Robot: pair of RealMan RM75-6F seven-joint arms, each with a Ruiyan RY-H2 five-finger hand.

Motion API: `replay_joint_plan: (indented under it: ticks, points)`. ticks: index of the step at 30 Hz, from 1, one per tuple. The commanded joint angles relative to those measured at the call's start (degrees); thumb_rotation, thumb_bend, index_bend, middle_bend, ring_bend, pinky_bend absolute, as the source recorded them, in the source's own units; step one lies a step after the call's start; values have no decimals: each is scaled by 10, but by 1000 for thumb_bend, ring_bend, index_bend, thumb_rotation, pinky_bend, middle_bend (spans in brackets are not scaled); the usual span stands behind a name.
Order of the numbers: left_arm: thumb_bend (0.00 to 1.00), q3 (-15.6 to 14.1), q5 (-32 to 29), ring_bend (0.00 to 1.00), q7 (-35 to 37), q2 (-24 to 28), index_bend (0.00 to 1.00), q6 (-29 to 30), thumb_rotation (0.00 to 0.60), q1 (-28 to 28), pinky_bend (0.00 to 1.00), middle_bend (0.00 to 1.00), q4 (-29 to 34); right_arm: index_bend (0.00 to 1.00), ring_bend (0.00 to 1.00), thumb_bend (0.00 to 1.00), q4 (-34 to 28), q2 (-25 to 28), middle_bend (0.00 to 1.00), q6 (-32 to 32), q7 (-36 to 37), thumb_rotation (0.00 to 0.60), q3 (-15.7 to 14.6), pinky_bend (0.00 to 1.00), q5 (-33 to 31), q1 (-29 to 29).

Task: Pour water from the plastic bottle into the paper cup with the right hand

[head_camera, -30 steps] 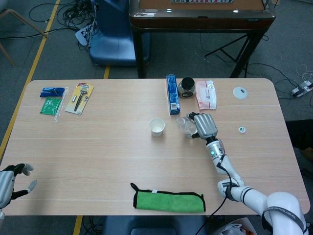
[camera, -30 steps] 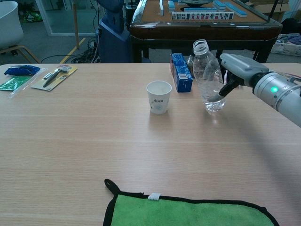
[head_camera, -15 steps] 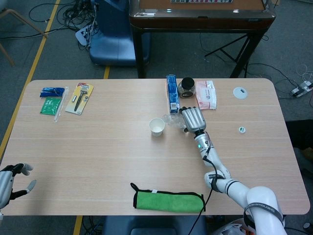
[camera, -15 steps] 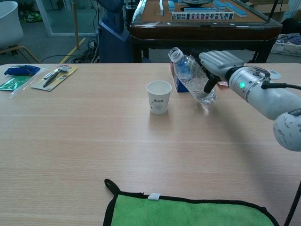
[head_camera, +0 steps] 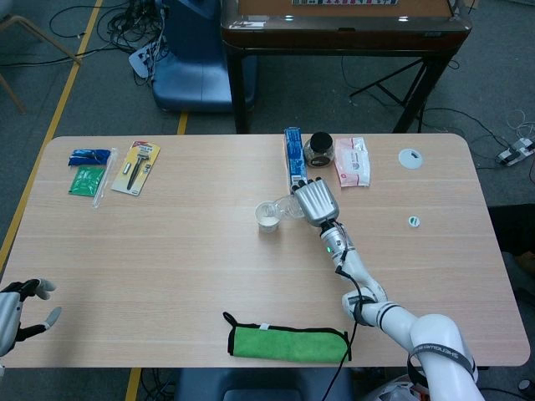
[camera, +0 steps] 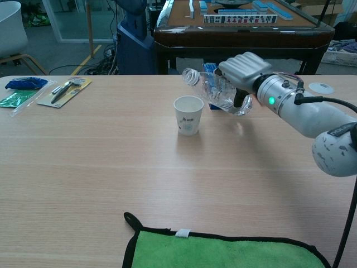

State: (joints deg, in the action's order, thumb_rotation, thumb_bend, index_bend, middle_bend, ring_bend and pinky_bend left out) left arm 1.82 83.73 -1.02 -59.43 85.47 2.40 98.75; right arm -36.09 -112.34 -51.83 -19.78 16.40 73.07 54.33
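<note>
Two views, head first: right robot hand (head_camera: 315,200) grasps the plastic bottle (head_camera: 288,207), tipped with its neck at the rim of the paper cup (head_camera: 267,216)
Head, left robot hand (head_camera: 18,307): raised at the worktop's (head_camera: 167,251) near left corner, fingers apart, holding nothing
Head, other things: green cloth (head_camera: 288,342) at the near edge; blue box (head_camera: 292,154) behind the cup
Chest, bottle (camera: 215,89): clear, uncapped, lying nearly level in the right robot hand (camera: 242,72), mouth above and just behind the cup (camera: 188,114)
Chest, cup: upright on the worktop (camera: 83,156)
</note>
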Motion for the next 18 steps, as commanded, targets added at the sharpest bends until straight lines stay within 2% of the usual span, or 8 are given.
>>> replay_joint_plan:
  ticks: [1, 6, 12, 18]
  points:
    - [225, 0, -2, 436, -2, 0, 446, -2, 600, 0, 605, 522, 0, 587, 522, 118, -9, 7, 608, -6, -15, 600, 4, 550, -7, -1]
    - [224, -1, -3, 436, -2, -2, 446, -3, 600, 0, 606, 522, -3, 588, 523, 118, -28, 18, 608, -13, -56, 600, 15, 558, -25, -4]
    - [224, -1, -3, 436, -5, -2, 446, -6, 600, 2, 605, 522, -1, 588, 523, 118, -64, 33, 608, -15, -156, 600, 33, 560, -72, -8]
    - [225, -1, -3, 436, -5, -3, 446, -7, 600, 2, 605, 522, -2, 588, 523, 123, -92, 43, 609, -11, -219, 600, 40, 560, -109, -8]
